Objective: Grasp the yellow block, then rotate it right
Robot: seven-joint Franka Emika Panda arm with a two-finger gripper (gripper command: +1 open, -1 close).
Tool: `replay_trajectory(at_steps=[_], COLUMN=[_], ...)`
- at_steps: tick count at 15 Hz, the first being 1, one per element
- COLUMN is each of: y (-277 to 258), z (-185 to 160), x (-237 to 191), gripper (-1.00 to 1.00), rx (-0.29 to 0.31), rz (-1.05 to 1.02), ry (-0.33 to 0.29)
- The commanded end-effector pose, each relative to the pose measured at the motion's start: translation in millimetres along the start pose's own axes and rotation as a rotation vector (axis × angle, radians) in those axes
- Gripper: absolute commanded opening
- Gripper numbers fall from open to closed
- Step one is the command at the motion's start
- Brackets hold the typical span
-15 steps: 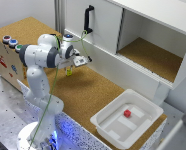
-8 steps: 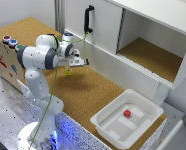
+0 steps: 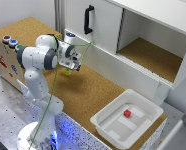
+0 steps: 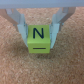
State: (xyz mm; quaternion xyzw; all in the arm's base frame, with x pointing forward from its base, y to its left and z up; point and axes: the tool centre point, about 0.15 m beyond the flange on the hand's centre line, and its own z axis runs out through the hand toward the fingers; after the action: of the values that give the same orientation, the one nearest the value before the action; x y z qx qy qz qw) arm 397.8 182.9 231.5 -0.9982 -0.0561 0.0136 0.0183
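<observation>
The yellow block (image 4: 39, 38) is a small yellow-green cube with a black letter N on the face toward the wrist camera. It sits between my two fingers (image 4: 22, 28), which press against its two sides over the cork surface. My gripper (image 4: 40, 31) is shut on it. In the exterior view the gripper (image 3: 71, 68) hangs low over the cork counter in front of the white cabinet, and the yellow block (image 3: 67, 72) shows as a small spot at its tips. The block hangs a little above the cork.
A white tray (image 3: 105, 125) holding a small red cube (image 3: 127, 113) stands at the exterior view's lower right. Behind the gripper is a white cabinet with a black door handle (image 3: 88, 19) and an open compartment (image 3: 148, 52). A wooden box (image 3: 5, 55) with coloured knobs stands at the exterior view's left.
The gripper has risen a little over the cork, with the yellow block at its tips.
</observation>
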Motion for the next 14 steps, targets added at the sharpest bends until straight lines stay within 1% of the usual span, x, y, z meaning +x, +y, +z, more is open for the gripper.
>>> replay_trajectory(at_steps=[1,3,5,7,8,9,14], y=[4,10,10,11,13,13,14], z=[23,28,35,40,38,34,2], x=[15,20,25,27,26,25,14], gripper=[-1.0,-1.0,-1.0,-1.0,-1.0,1.0,1.0], rx=[-0.077,-0.107,-0.094,-0.099,-0.094,-0.099,-0.106], rz=[0.243,0.289,0.256,0.242,0.252,0.256,0.273], ry=[0.022,0.036,0.03,0.004,0.007,0.013,0.048])
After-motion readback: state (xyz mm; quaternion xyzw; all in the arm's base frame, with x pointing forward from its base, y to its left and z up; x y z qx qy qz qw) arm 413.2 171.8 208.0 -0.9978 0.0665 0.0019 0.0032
